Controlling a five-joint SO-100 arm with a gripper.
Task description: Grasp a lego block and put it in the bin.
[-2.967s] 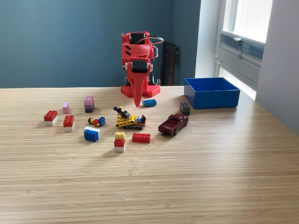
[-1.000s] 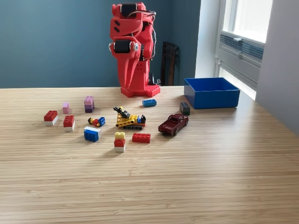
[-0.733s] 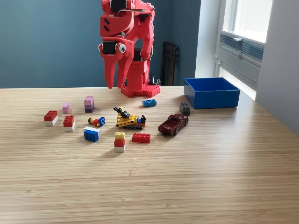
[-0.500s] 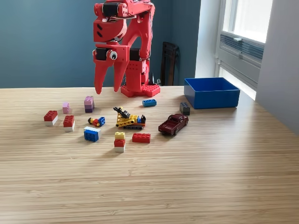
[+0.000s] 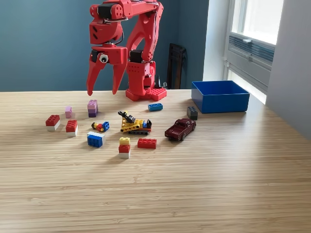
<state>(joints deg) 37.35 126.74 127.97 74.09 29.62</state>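
1. My claw (image 5: pixel 102 92) hangs in the air with its two red fingers spread apart and nothing between them, tips pointing down at the wooden table (image 5: pixel 204 184)
2. It hovers above the far left part of the block scatter, over the purple block (image 5: pixel 92 108) as the exterior view shows it, and touches nothing
3. My base (image 5: pixel 145 92) stands at the far side of the table, with a small blue block (image 5: pixel 155 107) just in front of it
4. The bin (image 5: pixel 219 96) sits on the table at the far right in the exterior view, well apart from my claw; I cannot see any block inside it
5. A dark grey block (image 5: pixel 192 112) lies just beside the bin's near left corner, and the dark red toy car (image 5: pixel 180 129) is a little nearer than that
6. Further left lie a yellow toy vehicle (image 5: pixel 134 124), a flat red block (image 5: pixel 146 143), a yellow-red-white stack (image 5: pixel 124 147), a blue-and-white block (image 5: pixel 95 139) and two red-and-white blocks (image 5: pixel 62 124)
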